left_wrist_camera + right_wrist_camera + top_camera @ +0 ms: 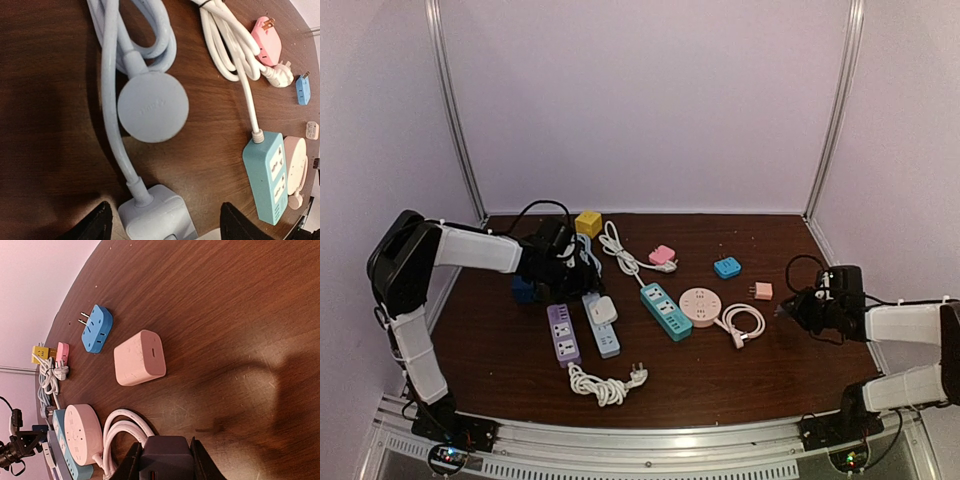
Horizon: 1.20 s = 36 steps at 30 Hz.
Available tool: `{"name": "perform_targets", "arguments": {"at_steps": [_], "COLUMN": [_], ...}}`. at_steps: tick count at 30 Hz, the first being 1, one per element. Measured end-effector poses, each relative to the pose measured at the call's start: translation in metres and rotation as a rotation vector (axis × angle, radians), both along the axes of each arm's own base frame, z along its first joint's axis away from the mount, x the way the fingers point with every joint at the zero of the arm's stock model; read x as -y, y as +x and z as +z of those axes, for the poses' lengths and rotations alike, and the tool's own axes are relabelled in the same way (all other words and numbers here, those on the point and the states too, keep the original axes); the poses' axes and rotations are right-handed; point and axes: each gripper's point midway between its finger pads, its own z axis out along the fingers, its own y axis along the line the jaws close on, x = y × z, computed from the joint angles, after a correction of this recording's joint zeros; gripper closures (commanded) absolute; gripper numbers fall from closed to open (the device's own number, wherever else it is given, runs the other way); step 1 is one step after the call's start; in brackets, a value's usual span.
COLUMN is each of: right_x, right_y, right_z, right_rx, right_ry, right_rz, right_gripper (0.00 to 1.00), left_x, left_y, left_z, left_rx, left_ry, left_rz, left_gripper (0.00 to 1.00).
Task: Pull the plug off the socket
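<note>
Over on the robot's left side, the left gripper has its fingers spread wide apart and holds nothing. It hangs low over the cord end of the light-blue power strip, one finger on each side of that end. Whether the fingers touch the strip, the wrist view does not show.

Now the white plug: it sits plugged in on top of that strip, on the half nearer the gripper. Just past the strip's cord end its own pale cable curls around a round pale disc lying flat on the table.

A little way off the strip's left flank lies the purple strip. Off its right flank comes the teal strip, and beyond that the round pink socket.

Well away to the right of the light-blue power strip is the right gripper, its fingers closed snugly on a dark block. It is raised above the wood, with a pink adapter on the table ahead of it.
</note>
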Motion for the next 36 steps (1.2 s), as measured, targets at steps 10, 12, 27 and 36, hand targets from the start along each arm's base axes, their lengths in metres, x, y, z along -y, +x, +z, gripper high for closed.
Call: {"name": "perform_targets", "arguments": {"at_steps": [10,12,27,36], "right_x": [0.002,0.003,0.005,-0.054], "right_y": [-0.001,-0.002,0.0,0.008], "right_z": [-0.013,-0.014,0.003,0.043], "right_rx": [-0.037,-0.043,-0.051,0.044], "right_ry": [0.018,0.017,-0.059,-0.111], "right_rz": [0.004,0.002,0.057,0.263], "right_gripper": [0.49,0.47,0.43,0.39], "left_x": [0.0,0.0,0.01,0.015], "left_y": [-0.001,-0.001,-0.013,-0.03], "left_z": [0.025,0.027,0.036,0.04], "left_rx": [0.041,0.045,0.048,0.056], "left_ry": [-0.02,-0.023,-0.024,0.069], "left_rz": [-0.007,-0.008,-0.042,-0.025], "left_gripper": [0.25,0.25,0.25,0.26]}}
